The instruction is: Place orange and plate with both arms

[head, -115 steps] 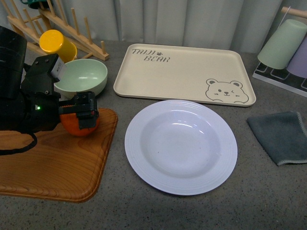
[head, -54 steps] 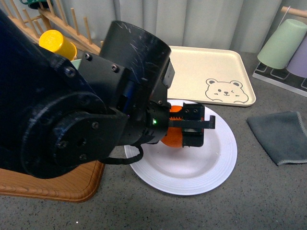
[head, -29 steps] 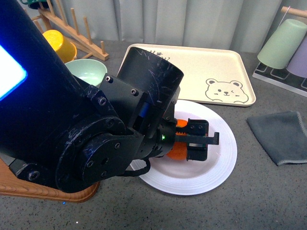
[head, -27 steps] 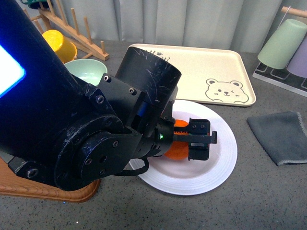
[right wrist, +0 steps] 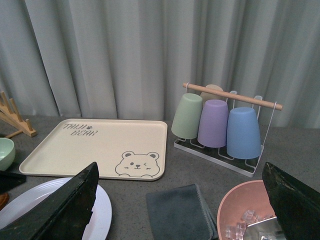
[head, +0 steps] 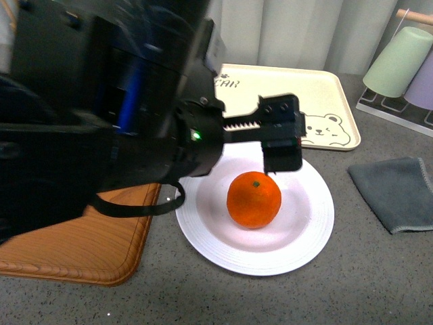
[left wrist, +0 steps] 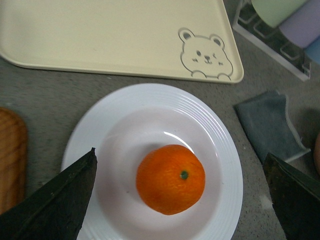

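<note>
Orange: the mandarin [head: 254,200] sits in the well of the plate, stem dot up, with nothing touching it.
Plate: the pale, ridged-rim deep plate [head: 312,233] lies flat on the grey counter, just in front of the bear-print tray [head: 325,95] and just beside the wooden board [head: 81,244] on its left.
Left gripper: it [head: 280,143] hangs above the orange and clear of it. The left wrist view shows both fingers [left wrist: 60,205] spread wide, the orange centred in the gap between them.
Right gripper: it [right wrist: 180,207] is out of the front view. Its own camera shows the jaws wide apart and holding nothing, off to the plate's right.
Cloth: a folded grey cloth [head: 399,193] lies right of the plate, apart from it.
Cups: green [right wrist: 187,116], purple [right wrist: 214,122] and blue [right wrist: 243,132] cups hang upside down on a rack behind the cloth.
Pink bowl: it [right wrist: 239,200] stands near the cloth; there are clear, ice-like cubes in it.
</note>
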Controlling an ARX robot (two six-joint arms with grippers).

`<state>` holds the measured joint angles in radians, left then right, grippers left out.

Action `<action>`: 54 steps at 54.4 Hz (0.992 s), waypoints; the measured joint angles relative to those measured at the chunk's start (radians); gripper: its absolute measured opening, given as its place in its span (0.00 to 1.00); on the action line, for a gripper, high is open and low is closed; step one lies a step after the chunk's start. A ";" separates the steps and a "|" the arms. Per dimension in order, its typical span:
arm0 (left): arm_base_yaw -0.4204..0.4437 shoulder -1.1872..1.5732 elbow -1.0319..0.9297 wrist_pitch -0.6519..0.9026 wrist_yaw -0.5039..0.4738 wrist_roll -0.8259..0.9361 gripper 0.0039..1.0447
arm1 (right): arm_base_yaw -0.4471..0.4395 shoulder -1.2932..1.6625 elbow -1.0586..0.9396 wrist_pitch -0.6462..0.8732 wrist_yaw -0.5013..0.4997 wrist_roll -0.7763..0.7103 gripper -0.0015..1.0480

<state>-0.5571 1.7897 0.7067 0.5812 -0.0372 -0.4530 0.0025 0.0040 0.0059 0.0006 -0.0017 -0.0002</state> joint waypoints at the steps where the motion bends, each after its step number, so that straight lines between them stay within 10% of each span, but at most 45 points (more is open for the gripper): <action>1: 0.008 -0.026 -0.023 0.002 -0.008 0.000 0.94 | 0.000 0.000 0.000 0.000 0.000 0.000 0.91; 29: 0.177 -0.664 -0.426 -0.102 -0.220 0.099 0.94 | 0.000 0.000 0.000 0.000 0.000 0.000 0.91; 38: 0.234 -0.624 -0.599 0.409 -0.273 0.352 0.66 | 0.000 0.000 0.000 0.000 0.003 0.000 0.91; 54: 0.370 -0.916 -0.674 0.241 -0.146 0.435 0.12 | 0.000 0.000 0.000 0.000 0.000 0.000 0.91</action>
<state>-0.1875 0.8734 0.0330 0.8219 -0.1837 -0.0185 0.0025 0.0040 0.0059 0.0006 -0.0017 -0.0002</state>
